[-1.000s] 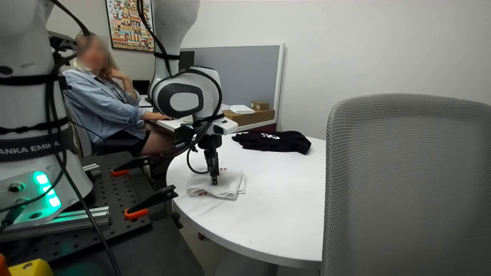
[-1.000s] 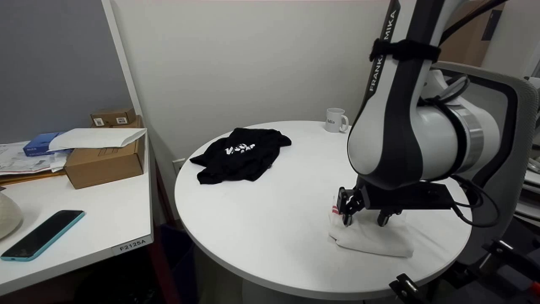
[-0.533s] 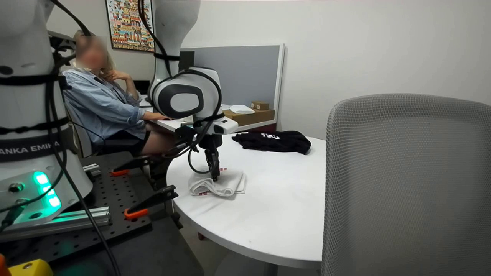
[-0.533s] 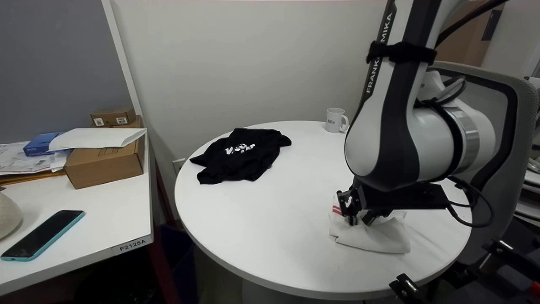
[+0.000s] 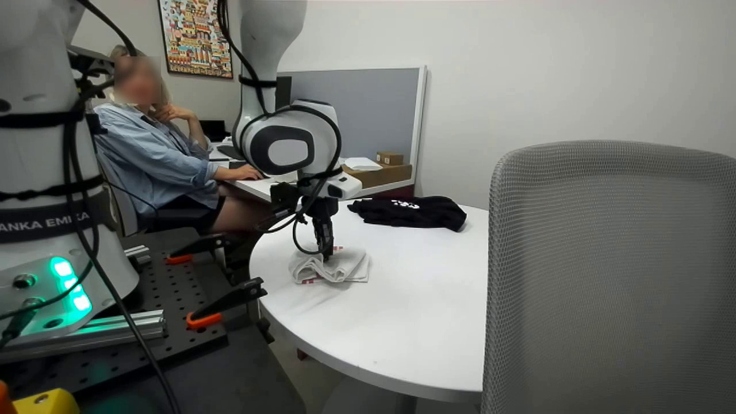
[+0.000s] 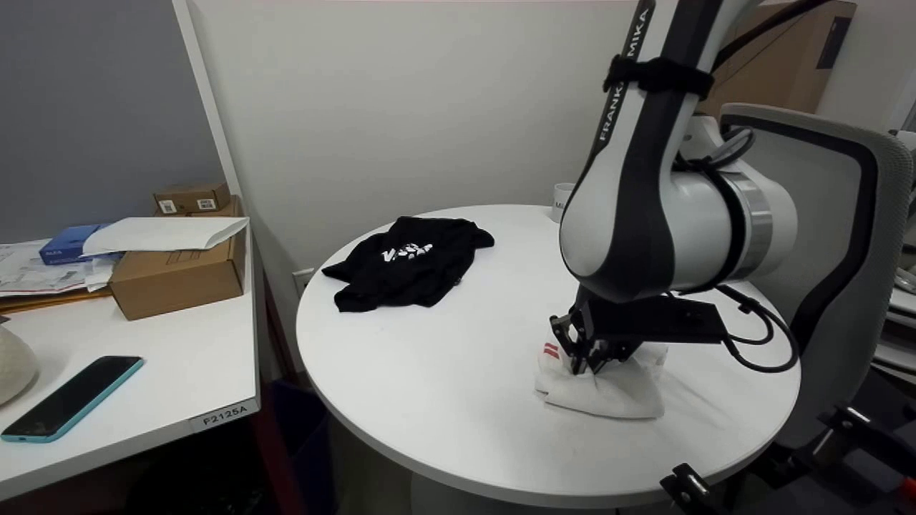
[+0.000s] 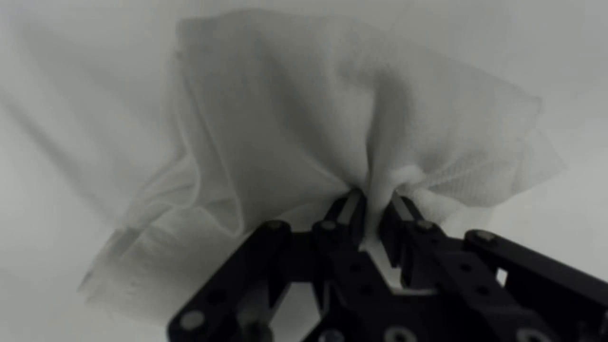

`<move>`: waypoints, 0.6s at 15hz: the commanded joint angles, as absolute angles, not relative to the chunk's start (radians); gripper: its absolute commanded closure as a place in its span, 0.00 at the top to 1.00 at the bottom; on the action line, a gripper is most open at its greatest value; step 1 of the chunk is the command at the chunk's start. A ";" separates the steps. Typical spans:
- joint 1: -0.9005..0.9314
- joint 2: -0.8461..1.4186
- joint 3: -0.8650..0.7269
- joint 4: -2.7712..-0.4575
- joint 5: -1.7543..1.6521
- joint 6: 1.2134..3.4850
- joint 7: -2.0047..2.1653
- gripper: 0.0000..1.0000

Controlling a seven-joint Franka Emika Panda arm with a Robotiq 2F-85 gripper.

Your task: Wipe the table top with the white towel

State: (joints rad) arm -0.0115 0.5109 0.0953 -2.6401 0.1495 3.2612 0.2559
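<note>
The white towel (image 6: 608, 397), folded and marked with red stripes, lies on the round white table top (image 6: 444, 386), bunched up where I pinch it. My gripper (image 7: 377, 206) points down at it and is shut on a raised fold, seen pressed between the black fingers (image 7: 349, 209) in the wrist view. Creases run outward from that pinch across the cloth (image 7: 294, 118). In both exterior views the gripper (image 5: 328, 257) stands over the towel (image 5: 348, 267), most of which still rests on the table. The fingertips sink partly into the cloth and are hidden there in an exterior view.
A black garment (image 6: 415, 261) with a white print lies on the table. Behind the arm a white mug (image 6: 562, 200) is partly covered. A mesh chair (image 5: 609, 276) stands at the table's edge. A person (image 5: 155, 144) sits at a neighbouring desk (image 6: 179, 379) with boxes and a phone.
The jaws have come together from wide apart, gathering the towel into a fold. Since then gripper and towel have slid a short way together, leftward in an exterior view.
</note>
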 commanded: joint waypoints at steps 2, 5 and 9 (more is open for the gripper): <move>-0.069 0.645 0.171 -2.435 0.149 3.149 0.227 0.03; -0.056 0.694 0.144 -2.311 0.155 3.067 0.210 0.03; -0.079 0.731 0.081 -2.181 0.158 2.986 0.190 0.03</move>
